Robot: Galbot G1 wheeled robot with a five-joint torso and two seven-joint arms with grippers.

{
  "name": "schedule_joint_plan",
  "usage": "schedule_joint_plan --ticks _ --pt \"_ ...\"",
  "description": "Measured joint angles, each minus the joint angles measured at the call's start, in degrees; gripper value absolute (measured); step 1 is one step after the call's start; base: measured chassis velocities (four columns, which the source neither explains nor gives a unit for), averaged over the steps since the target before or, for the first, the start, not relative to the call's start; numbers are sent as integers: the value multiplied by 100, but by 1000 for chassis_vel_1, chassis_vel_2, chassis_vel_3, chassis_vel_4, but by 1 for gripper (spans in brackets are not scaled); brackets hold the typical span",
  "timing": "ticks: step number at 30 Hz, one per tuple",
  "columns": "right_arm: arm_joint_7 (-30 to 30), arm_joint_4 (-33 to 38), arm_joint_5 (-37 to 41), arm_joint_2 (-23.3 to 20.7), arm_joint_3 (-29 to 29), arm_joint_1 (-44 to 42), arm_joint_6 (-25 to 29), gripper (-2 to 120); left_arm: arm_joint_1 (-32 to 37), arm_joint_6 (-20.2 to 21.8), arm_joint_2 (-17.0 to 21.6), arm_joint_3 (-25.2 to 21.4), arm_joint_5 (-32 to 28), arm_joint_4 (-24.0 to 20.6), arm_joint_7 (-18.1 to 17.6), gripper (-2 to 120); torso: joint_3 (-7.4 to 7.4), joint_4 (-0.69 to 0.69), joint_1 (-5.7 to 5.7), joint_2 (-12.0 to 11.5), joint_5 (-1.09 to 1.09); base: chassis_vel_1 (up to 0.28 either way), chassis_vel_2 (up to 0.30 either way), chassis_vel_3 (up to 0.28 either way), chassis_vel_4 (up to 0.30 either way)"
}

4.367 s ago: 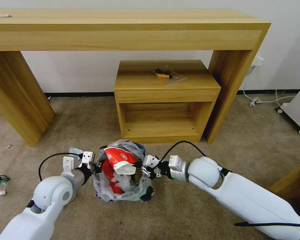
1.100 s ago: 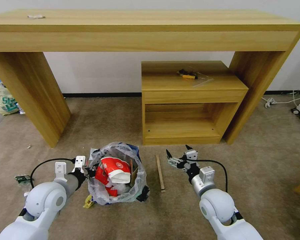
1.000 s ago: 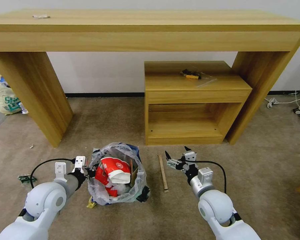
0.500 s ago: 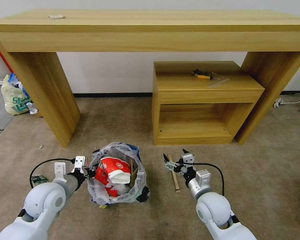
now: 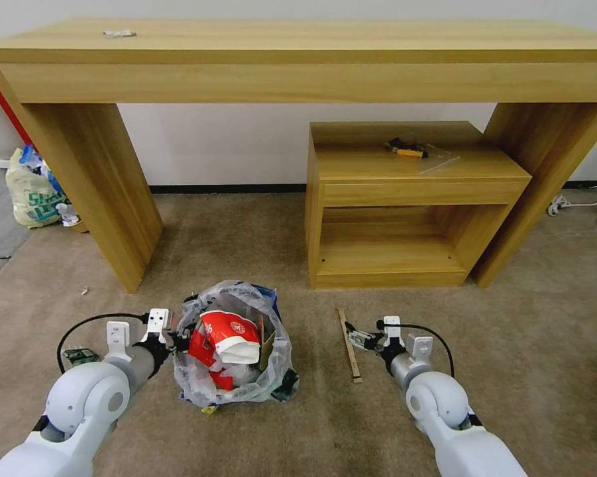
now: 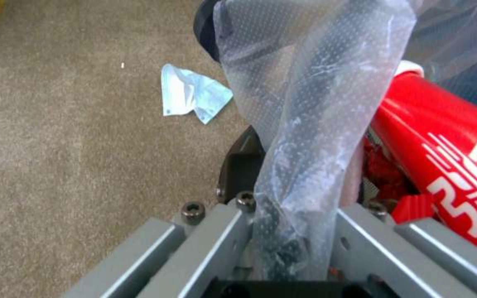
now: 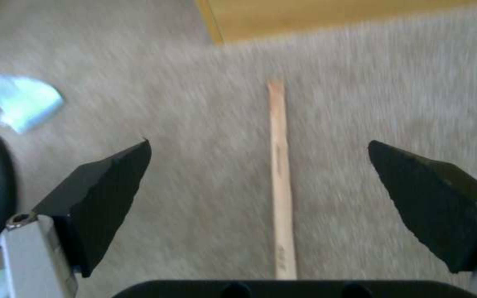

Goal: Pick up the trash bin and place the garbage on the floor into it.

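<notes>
Left wrist view: plastic-hidden gripper [image 6: 291,231] tips

Both arms: glossy white rounded shells, ball-like elbow housings with a grey disc cap on the joint side, short silver-grey metal wrist cylinders. White perforated brackets bolted on each wrist. Black cable loops from each wrist back to the forearm. Left black-and-grey metal tool [image 5: 179,340]: in the left wrist view grey flat metal bars, black hex socket screws, black base block. Right black-fingered tool with silver bracket [image 5: 352,336]: in the right wrist view two matte black wedge-shaped fingertips [image 7: 106,182] tapering to points, mounted on silver-grey metal blocks with a small screw, black body edge with two round holes.
</notes>
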Motion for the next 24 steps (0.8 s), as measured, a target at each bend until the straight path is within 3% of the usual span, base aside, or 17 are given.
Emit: schedule_joint_plan --ticks 10,24 --pt "707 -1128 255 230 -567 725 -552 96 26 0 -6 22 -9 -46 -52 0 0 0 0 0 -1 0 0 0 0" --pt "976 -1738 517 467 -654 1040 -707 88 33 0 38 -3 -54 -65 -60 0 0 0 0 0 -1 0 0 0 0"
